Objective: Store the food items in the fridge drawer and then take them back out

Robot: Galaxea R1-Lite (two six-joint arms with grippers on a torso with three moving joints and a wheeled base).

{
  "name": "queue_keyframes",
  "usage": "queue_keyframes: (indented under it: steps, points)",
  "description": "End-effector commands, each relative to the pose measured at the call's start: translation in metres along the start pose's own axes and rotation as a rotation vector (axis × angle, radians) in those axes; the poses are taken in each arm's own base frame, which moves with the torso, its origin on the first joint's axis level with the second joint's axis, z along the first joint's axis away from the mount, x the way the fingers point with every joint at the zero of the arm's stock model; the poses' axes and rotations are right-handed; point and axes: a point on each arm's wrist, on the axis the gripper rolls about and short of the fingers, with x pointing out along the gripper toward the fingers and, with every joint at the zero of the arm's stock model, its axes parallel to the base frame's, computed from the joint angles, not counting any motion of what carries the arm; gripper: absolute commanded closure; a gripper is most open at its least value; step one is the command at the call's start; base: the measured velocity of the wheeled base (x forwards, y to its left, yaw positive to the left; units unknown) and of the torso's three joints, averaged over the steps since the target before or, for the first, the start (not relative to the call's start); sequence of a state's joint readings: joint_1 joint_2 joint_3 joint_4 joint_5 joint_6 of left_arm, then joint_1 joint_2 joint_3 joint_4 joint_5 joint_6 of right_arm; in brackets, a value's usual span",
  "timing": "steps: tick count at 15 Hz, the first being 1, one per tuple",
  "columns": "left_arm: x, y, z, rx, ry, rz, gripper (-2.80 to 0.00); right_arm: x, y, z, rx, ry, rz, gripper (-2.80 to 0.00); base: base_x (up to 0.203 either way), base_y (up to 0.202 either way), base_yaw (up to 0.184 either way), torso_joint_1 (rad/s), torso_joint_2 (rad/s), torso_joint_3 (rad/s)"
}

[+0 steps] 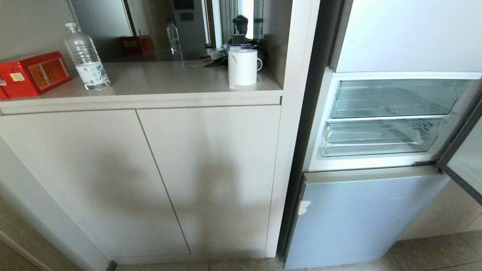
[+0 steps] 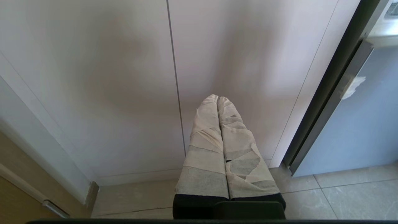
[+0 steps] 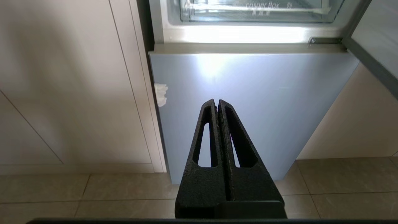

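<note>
Currently: task at or near its start; no food items visible in any view.

Fridge compartment door stands open, exposing the taller clear drawer (image 1: 395, 98) above the shallower fridge drawer (image 1: 376, 137), which sits pushed in and, as far as its clear front shows, holds nothing. Judged from this, all storing and retrieving remains to be done (the food must first be located). Only the head view shows both drawers whole, plus the counter with a water bottle (image 1: 86, 56), red box (image 1: 35, 73) and paper roll (image 1: 243, 67). The left gripper (image 2: 217, 99), tape-wrapped fingers pressed together and empty, faces the cabinet doors (image 2: 174, 77). The right gripper (image 3: 216, 102), likewise closed and empty, faces the lower fridge door (image 3: 248, 84).
</note>
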State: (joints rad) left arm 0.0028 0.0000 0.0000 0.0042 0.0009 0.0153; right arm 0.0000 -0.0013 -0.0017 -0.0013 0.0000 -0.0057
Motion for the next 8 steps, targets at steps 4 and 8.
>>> queue_keyframes:
  steps: [4,8]
  points:
    - [0.0002,0.0,0.0,0.0,0.004,0.001,0.0,0.0001,0.0,0.0,-0.003,0.001,0.0,0.0,0.0,0.0,0.0,-0.204,0.44,0.234]
    - [0.0001,0.0,0.0001,0.0,0.001,0.001,0.0,-0.0001,0.0,0.0,-0.019,0.003,0.0,0.0,0.0,0.0,0.0,-0.058,0.13,0.065]
